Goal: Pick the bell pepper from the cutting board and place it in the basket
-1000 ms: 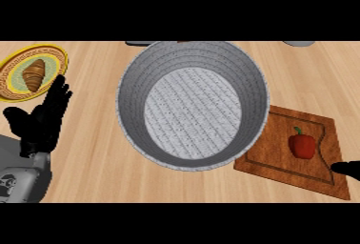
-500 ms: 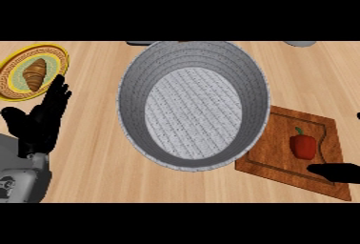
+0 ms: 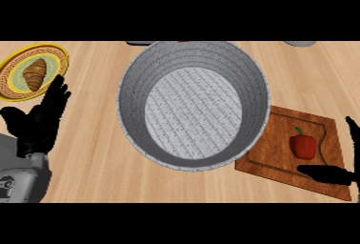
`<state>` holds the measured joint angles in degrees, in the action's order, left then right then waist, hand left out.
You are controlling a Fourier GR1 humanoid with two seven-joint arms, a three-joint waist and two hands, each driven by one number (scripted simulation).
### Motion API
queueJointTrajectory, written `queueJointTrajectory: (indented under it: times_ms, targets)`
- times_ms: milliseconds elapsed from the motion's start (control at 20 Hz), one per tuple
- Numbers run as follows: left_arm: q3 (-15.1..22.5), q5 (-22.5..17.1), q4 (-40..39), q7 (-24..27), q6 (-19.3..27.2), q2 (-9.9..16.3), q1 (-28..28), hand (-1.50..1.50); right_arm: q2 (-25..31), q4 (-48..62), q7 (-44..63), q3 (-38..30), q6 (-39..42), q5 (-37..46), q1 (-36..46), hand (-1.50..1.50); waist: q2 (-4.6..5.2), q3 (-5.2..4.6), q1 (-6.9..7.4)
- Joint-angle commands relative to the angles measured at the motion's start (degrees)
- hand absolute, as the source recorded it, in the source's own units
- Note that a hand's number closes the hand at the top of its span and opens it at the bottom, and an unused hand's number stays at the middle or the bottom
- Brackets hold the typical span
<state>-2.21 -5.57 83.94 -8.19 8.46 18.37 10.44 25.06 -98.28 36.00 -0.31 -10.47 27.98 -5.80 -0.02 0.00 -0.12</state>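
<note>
Pepper [image 3: 303, 146]: red, small and glossy, lying on the board [image 3: 271, 162], right of the basket [image 3: 195, 57]; judged light, firm and a little slippery.
Hold: best taken across its rounded body, not by the green stem.
Right robot hand [image 3: 325, 174]: seen open, thumb and a finger spread either side of the pepper, not touching it.
Left robot hand [image 3: 38, 119]: open, resting at the left.
Basket: grey, woven, oval, deep.
Board: brown wood, grooved.
Tabletop [image 3: 98, 157]: pale planks.

Red bell pepper [image 3: 303, 146] lies on cutting board [image 3: 275, 157], beside grey basket [image 3: 138, 125].
</note>
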Motion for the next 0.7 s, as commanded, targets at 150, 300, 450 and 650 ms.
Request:
queueJointTrajectory:
  times_ms: [150, 300, 450, 650]
  targets:
    - [-0.6, 2.9, 1.6, 0.5, -0.4, -3.5, -2.1, 0.00, -4.2, 2.3, -3.8, -2.7, 1.9, 3.1, 0.5, -1.50, -0.01, 0.00, 0.08]
    - [-2.9, 3.1, -1.9, 0.7, -1.6, -2.8, 1.8, 0.00, -5.3, 6.9, -4.5, -4.2, 1.7, 4.3, 4.0, -1.50, 0.03, 0.00, 0.03]
    - [-2.0, 4.9, -2.8, 1.5, -1.1, -4.1, 2.5, 0.00, -8.3, 8.4, -5.1, -2.5, -0.4, 7.3, 3.5, -1.50, 0.04, 0.00, 0.02]
    - [-3.7, 3.8, 1.7, -1.9, -2.5, -3.3, 0.5, 0.00, -8.1, 9.6, -4.9, -3.7, 0.8, 9.5, 3.2, -1.50, 0.01, 0.00, 0.14]
